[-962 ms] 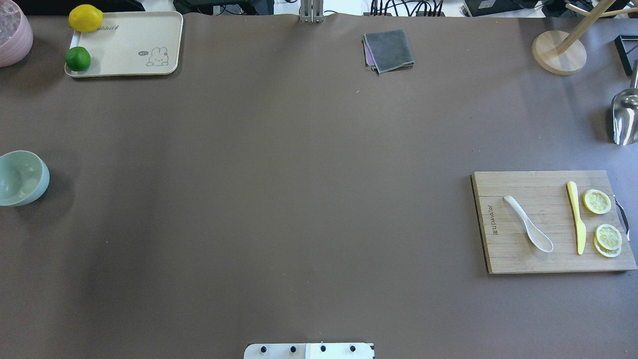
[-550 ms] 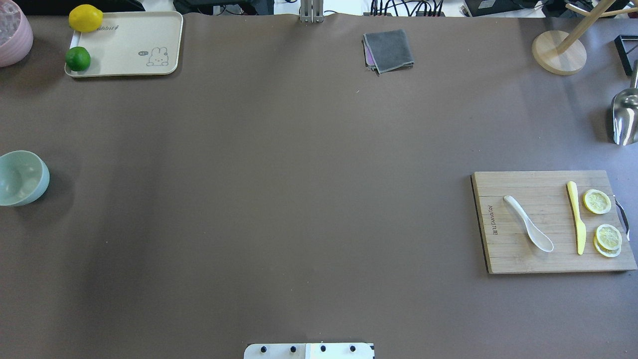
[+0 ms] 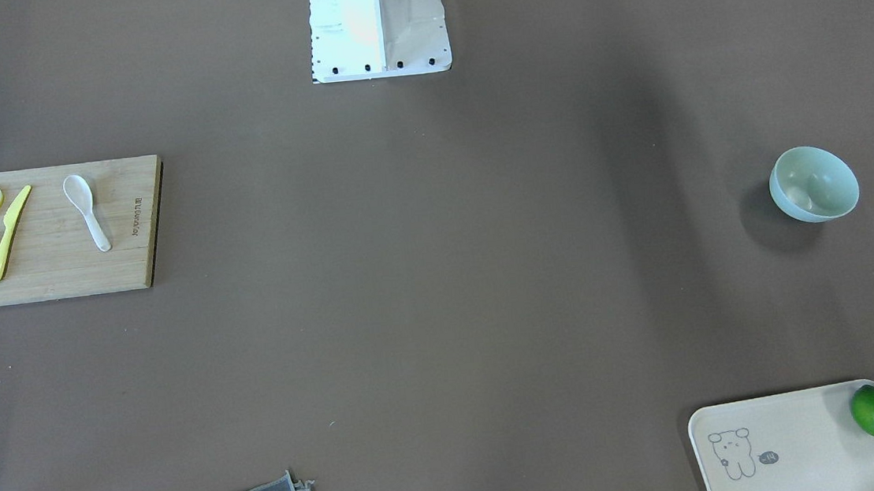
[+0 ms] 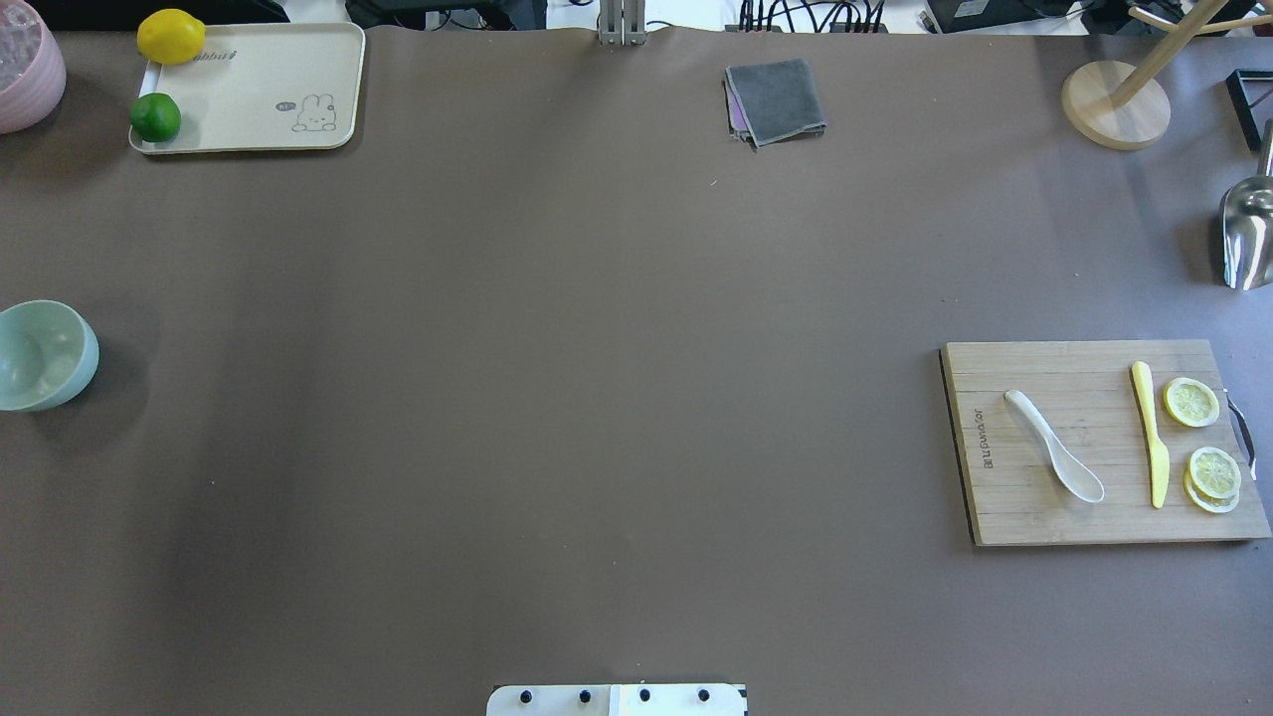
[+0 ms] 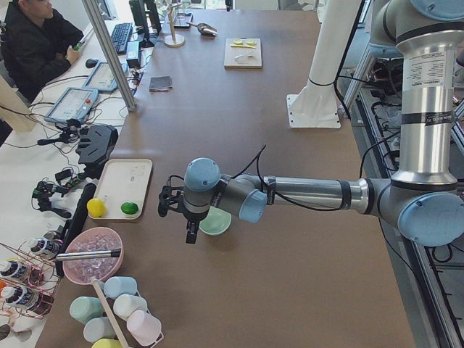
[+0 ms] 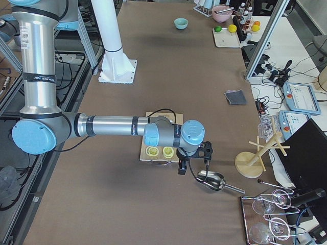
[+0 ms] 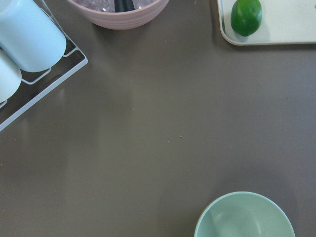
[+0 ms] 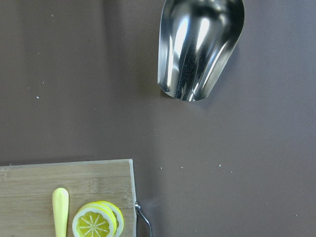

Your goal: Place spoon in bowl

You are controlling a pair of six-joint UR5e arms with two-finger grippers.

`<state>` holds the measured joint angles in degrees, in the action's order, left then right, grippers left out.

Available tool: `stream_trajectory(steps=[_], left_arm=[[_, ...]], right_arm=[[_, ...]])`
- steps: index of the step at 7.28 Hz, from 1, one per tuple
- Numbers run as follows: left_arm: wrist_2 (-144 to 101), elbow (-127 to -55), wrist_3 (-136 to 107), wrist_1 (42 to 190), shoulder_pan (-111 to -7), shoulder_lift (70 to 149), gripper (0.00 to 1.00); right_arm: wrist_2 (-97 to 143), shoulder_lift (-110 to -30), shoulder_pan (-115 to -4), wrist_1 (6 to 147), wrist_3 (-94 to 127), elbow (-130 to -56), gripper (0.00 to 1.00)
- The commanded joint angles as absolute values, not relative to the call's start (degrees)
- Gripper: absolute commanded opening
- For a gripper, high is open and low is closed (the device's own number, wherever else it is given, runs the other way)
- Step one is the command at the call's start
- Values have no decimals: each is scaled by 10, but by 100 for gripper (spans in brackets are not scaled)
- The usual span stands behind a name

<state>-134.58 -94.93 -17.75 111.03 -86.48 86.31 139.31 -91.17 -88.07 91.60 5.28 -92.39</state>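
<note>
The white spoon (image 4: 1054, 446) lies on a wooden cutting board (image 4: 1004, 517) at the table's right, scoop toward the robot; it also shows in the front view (image 3: 86, 209). The mint-green bowl (image 4: 40, 355) stands empty at the far left edge and shows in the front view (image 3: 813, 185) and the left wrist view (image 7: 244, 217). My left gripper (image 5: 177, 217) hovers just beside the bowl (image 5: 215, 222); it is open. My right gripper (image 6: 193, 163) hovers past the board's outer end, above a metal scoop (image 6: 212, 181); it is open.
A yellow knife (image 4: 1152, 438) and lemon slices (image 4: 1191, 402) share the board. A metal scoop (image 4: 1248, 234) lies at the right edge. A tray (image 4: 259, 89) with a lime (image 4: 155, 117) and lemon, a pink bowl (image 4: 25, 60), a grey cloth (image 4: 776, 99) and a wooden stand (image 4: 1114, 104) line the far side.
</note>
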Motion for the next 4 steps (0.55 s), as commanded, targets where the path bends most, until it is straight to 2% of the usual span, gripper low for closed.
stream_trajectory(steps=[1,4], left_arm=[[-1346,-949,-178,1110,-865,863,98],[-1345,-947,-177,1120,-861,868,98]], right_arm=[[1395,-912,-881,916,54,-927,100],[1395,-906,-878,914,54,-925,100]])
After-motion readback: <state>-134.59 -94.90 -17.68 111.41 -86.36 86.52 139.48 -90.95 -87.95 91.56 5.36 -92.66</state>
